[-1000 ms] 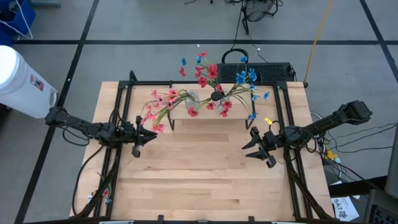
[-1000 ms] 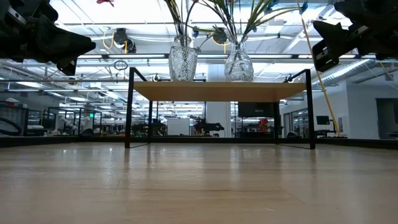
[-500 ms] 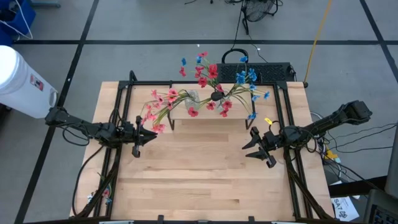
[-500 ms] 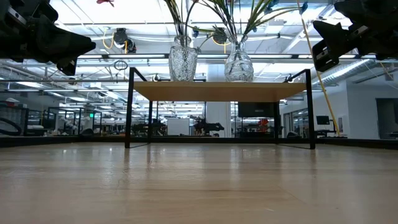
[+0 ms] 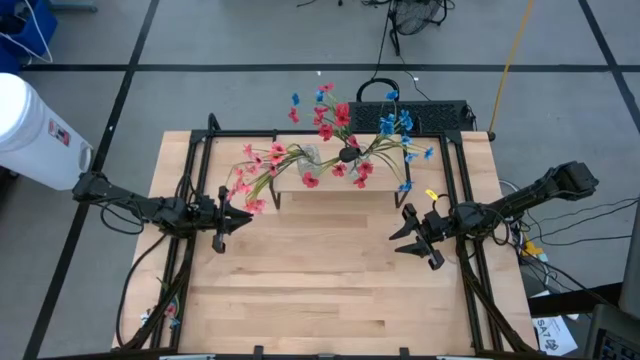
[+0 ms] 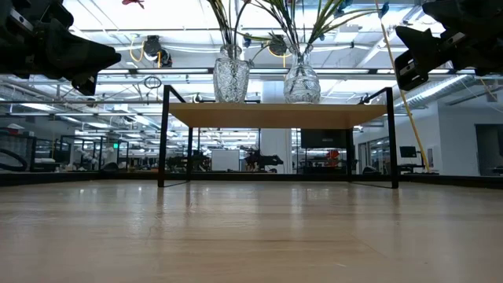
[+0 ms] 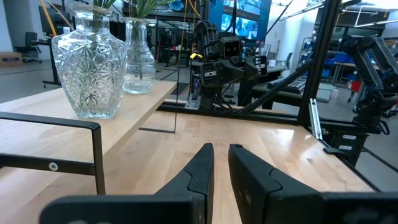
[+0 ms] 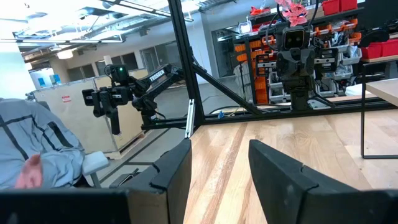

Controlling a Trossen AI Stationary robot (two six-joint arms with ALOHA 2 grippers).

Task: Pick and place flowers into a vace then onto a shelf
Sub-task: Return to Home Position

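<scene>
Nothing moved: left end effector (image 5: pixel 240 214) narrow, right end effector (image 5: pixel 404 234) wide, both empty. Your red, blue and pink artificial flower sprays (image 5: pixel 330 150) stand vased on the low light-wood shelf (image 6: pixel 275 115); task looks done.

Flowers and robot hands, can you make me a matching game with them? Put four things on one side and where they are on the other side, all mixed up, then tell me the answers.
Things:
1. pink flowers
2. blue flowers
3. left gripper
4. right gripper

Places, seen from above:
A. above the table's right side, in front of the shelf
B. leaning out past the shelf's left end
C. above the table's left side
D. over the shelf's right end

Pairs: 1-B, 2-D, 3-C, 4-A.
</scene>
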